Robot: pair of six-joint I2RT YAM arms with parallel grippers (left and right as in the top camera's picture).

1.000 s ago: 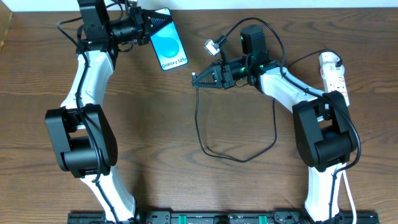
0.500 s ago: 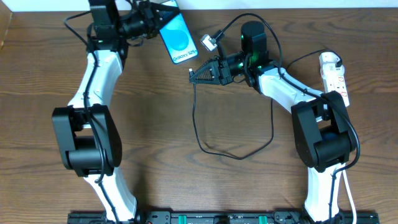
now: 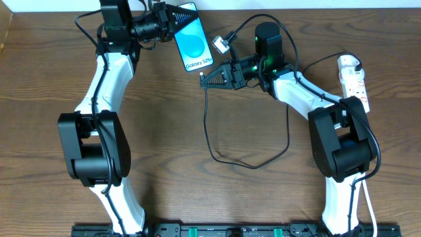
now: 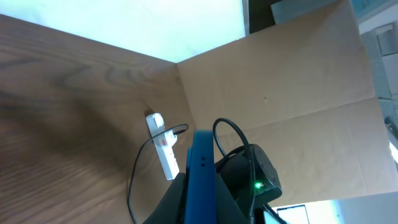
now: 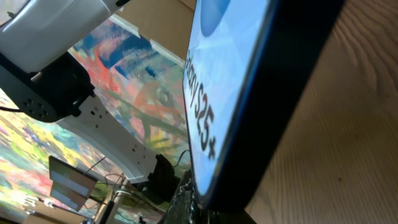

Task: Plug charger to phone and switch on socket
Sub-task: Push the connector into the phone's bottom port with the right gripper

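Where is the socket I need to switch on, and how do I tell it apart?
Go to the wooden table's far right edge, beside the right arm's black elbow. The socket lies flat there. It is the only white elongated strip, with red marks and a white plug at its far end, unlike the thin black charger cable.

Premises: a robotics test bench in a lab or workshop, not a home. Evidence: a left arm (image 3: 99, 85) and a right arm (image 3: 299, 92) rise from a black rail (image 3: 197, 230) at the edge of a wood-grain table (image 3: 164, 191). Plain cardboard screens (image 4: 280, 81) fence the far side. A brightly painted surface (image 5: 124, 68) (subject unclear) lies beyond.
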